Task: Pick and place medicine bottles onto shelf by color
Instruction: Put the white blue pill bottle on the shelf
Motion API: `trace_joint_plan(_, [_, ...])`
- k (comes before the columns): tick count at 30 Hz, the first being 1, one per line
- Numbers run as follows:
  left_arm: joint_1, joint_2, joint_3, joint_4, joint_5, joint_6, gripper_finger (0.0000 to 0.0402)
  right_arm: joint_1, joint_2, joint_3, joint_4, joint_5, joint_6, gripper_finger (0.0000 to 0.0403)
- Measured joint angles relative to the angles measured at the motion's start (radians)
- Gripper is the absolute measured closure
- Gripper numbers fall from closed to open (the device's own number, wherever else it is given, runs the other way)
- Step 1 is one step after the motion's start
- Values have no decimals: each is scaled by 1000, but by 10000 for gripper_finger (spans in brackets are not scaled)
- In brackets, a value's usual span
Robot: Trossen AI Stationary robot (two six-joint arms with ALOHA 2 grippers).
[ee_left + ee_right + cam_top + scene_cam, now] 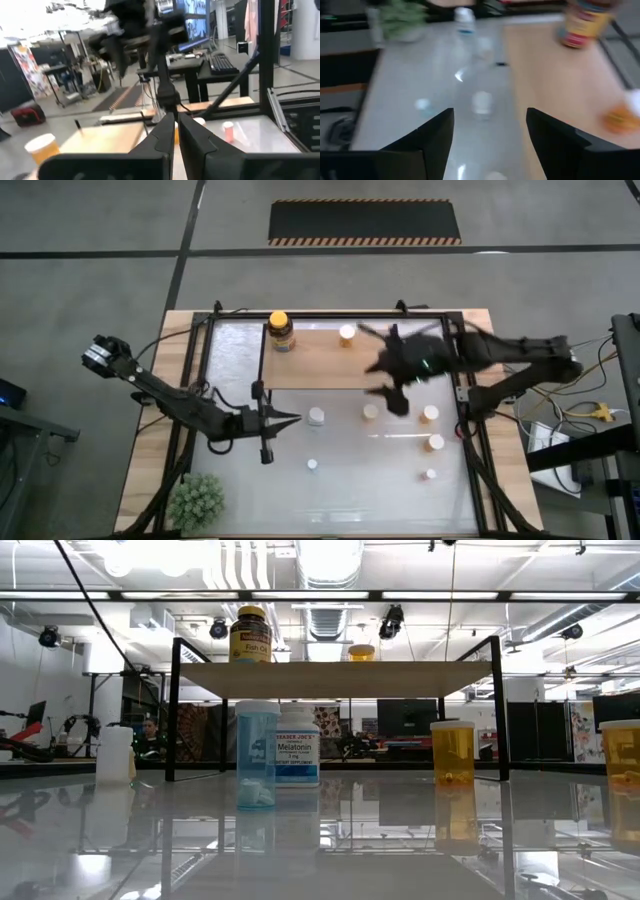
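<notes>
The light-wood shelf (330, 365) stands at the table's far side. The amber jar with a yellow lid (281, 330) and an orange pale-capped bottle (347, 333) stand upright on it. Several small bottles stand on the glossy table top, among them a white one (316, 416) and orange ones (371, 412) (430, 413). My right gripper (392, 385) is blurred above the shelf's near right edge, open and holding nothing (490, 135). My left gripper (292, 418) is shut, empty, left of the white bottle.
A green bushy plant (196, 498) sits at the table's near left corner. A black frame (470, 430) runs around the work area. In the low view a blue-tinted bottle (257, 755) and a white Melatonin bottle (297, 745) stand before the shelf legs (172, 710).
</notes>
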Motion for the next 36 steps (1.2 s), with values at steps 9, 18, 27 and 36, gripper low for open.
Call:
trace_joint_plan(9, [-10,65,52,-424,82,-484,268,280,-118,-258,181,117,-6,170])
trace_joint_plan(18, [-13,224,66,-507,23,-633,138,377,-124,-368,271,184,27,172])
trace_joint_plan(27, [-3,417,66,-481,-66,-714,134,407,-124,-434,305,185,65,172])
trace_joint_plan(36, [68,475,66,-443,-140,-714,134,407,-124,-444,323,186,64,172])
